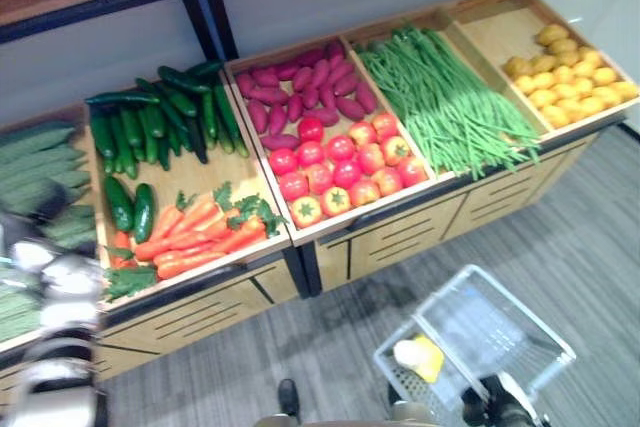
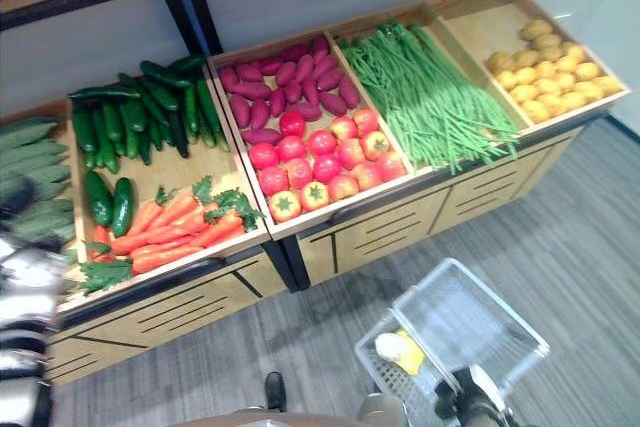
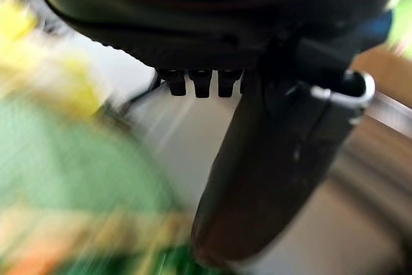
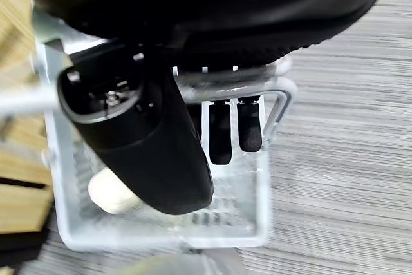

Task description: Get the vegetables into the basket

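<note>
right hand [image 4: 161, 152]: your fingers are curled round the handle [image 4: 270, 91] of the basket [image 1: 520, 332], so it is taken up.
below that hand: the basket's mesh walls ring a pale round item [image 4: 112, 191]; you get in from the top.
ahead of it: grey floor [image 1: 590, 237], then the wooden stand [image 1: 400, 237] front blocks you.
left hand [image 3: 270, 178]: fingers straight, blurred produce close beyond them.
over the bins: carrots [image 1: 190, 237], tomatoes [image 1: 345, 172] and green beans [image 1: 450, 102] lie uncovered; wooden dividers between them.

wooden display stand [image 1: 420, 232], grey carpet floor [image 1: 590, 267]
</note>
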Robot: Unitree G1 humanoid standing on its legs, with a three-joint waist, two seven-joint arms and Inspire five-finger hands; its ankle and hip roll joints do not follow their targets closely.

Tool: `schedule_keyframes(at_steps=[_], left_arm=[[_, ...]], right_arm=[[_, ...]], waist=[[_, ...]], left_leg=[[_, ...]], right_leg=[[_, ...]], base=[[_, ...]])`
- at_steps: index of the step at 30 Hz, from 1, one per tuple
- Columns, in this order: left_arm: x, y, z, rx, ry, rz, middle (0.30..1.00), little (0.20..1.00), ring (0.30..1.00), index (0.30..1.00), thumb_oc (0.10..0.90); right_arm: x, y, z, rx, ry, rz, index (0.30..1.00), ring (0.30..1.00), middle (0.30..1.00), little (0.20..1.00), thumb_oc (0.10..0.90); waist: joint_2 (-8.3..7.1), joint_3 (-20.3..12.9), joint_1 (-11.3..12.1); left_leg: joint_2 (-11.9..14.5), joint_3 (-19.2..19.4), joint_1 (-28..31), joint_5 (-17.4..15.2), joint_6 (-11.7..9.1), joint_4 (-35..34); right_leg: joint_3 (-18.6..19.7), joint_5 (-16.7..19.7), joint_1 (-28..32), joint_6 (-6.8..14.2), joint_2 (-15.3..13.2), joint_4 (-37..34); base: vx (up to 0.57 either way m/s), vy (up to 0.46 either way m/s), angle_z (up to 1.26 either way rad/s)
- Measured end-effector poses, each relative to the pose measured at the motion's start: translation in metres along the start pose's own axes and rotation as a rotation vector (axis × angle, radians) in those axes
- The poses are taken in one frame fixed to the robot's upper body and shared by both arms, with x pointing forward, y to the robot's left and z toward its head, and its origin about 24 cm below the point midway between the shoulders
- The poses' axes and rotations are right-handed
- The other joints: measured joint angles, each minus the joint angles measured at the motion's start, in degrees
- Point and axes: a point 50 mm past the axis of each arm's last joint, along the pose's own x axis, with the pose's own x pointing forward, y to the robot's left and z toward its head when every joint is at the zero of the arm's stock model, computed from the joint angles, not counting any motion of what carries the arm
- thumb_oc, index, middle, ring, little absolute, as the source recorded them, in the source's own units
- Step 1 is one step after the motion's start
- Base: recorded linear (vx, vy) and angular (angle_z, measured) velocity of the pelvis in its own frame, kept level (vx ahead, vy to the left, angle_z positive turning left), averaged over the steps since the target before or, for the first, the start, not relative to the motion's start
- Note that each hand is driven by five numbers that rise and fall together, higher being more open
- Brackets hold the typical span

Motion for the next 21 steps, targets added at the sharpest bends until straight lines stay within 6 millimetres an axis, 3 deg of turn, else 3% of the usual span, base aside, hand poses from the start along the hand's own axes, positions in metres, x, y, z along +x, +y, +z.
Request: schedule_keyframes(at_steps=[1,2,3,4,5,7,9,10,14,21], left_arm=[[-0.022,-0.022,-0.004,0.078,-0.048,-0.155,1.0,1.0,1.0,1.0,0.9],[-0.026,-0.034,-0.008,0.288,-0.183,-0.381,1.0,1.0,1.0,1.0,0.9],[-0.02,-0.029,-0.002,0.368,-0.277,-0.443,1.0,1.0,1.0,1.0,0.9],[-0.01,-0.022,0.018,0.353,-0.347,-0.396,1.0,1.0,1.0,1.0,0.9],[0.005,0.007,0.071,0.271,-0.55,-0.268,1.0,1.0,1.0,1.0,0.9],[0.024,0.033,0.095,0.235,-0.62,-0.13,1.0,1.0,1.0,1.0,0.9],[0.045,0.034,0.083,0.281,-0.524,-0.088,1.0,1.0,1.0,1.0,0.9],[0.053,0.034,0.069,0.335,-0.446,-0.101,1.0,1.0,1.0,1.0,0.9],[0.046,0.022,0.058,0.352,-0.411,-0.206,1.0,1.0,1.0,1.0,0.9],[0.046,0.022,0.058,0.312,-0.395,-0.223,1.0,1.0,1.0,1.0,0.9]], right_arm=[[0.002,-0.002,0.006,0.001,-0.013,-0.002,0.3,0.3,0.3,0.3,0.4],[0.006,-0.008,0.027,-0.017,-0.088,-0.007,0.3,0.3,0.3,0.3,0.4],[0.009,-0.013,0.042,-0.021,-0.132,-0.028,0.3,0.3,0.3,0.3,0.4],[0.01,-0.019,0.048,-0.008,-0.156,-0.052,0.3,0.3,0.3,0.3,0.4],[0.01,-0.024,0.043,0.029,-0.15,-0.078,0.3,0.3,0.3,0.3,0.4],[0.007,-0.018,0.018,0.029,-0.051,-0.059,0.3,0.3,0.3,0.3,0.4],[0.006,-0.016,0.012,0.023,-0.026,-0.038,0.3,0.3,0.3,0.3,0.4],[0.007,-0.017,0.017,0.024,-0.041,-0.036,0.3,0.3,0.3,0.3,0.4],[0.007,-0.016,0.019,0.028,-0.06,-0.023,0.3,0.3,0.3,0.3,0.4],[0.009,-0.015,0.031,0.039,-0.093,-0.02,0.3,0.3,0.3,0.3,0.4]], waist=[[-0.66,0.91,-0.03],[-1.93,1.97,-0.48],[-2.57,2.08,-0.9],[-3.02,2.58,-0.85],[-2.83,3.01,0.11],[-1.98,3.0,1.26],[-1.65,3.18,1.11],[-2.02,3.42,-0.17],[-3.12,4.08,-1.61],[-3.13,4.09,-1.6]], left_leg=[[0.3,-0.03,0.19,0.01,-0.03,0.03],[0.77,0.06,-0.19,0.07,-0.12,0.19],[1.23,0.05,-0.72,0.09,-0.28,0.06],[1.47,0.26,-0.63,0.2,-0.45,0.0],[1.58,0.03,0.31,-0.1,-0.8,-0.02],[1.41,-0.14,0.98,-0.84,-0.91,-0.03],[1.32,-0.01,0.85,-0.76,-0.81,-0.01],[1.31,0.09,0.75,-0.75,-0.8,-0.02],[1.42,0.49,0.49,-0.72,-0.76,0.0],[1.45,0.85,1.25,-0.74,-0.78,-0.02]], right_leg=[[0.07,0.01,0.0,-0.24,0.03,-0.01],[0.01,-0.21,-0.51,-0.65,0.72,0.16],[0.04,-0.33,-1.04,-0.76,1.15,0.15],[0.4,-0.21,-1.04,-0.72,1.34,0.04],[0.12,-0.4,0.2,-0.49,1.21,0.02],[-0.16,-1.33,1.01,0.27,1.05,0.01],[0.0,-1.0,0.74,-0.15,1.06,0.02],[0.16,-0.99,0.56,-0.14,0.94,0.02],[0.68,-0.81,-0.01,-0.29,1.11,0.03],[1.26,-0.78,0.46,-0.26,1.13,0.01]], base=[[0.03,0.056,0.0],[0.03,0.047,-0.07],[0.02,0.02,-0.12],[0.0,0.0,0.0],[0.02,0.008,0.06],[0.02,0.028,0.12],[0.01,0.013,-0.03],[0.03,0.015,-0.17],[0.03,0.008,-0.06],[0.02,0.002,-0.02]])
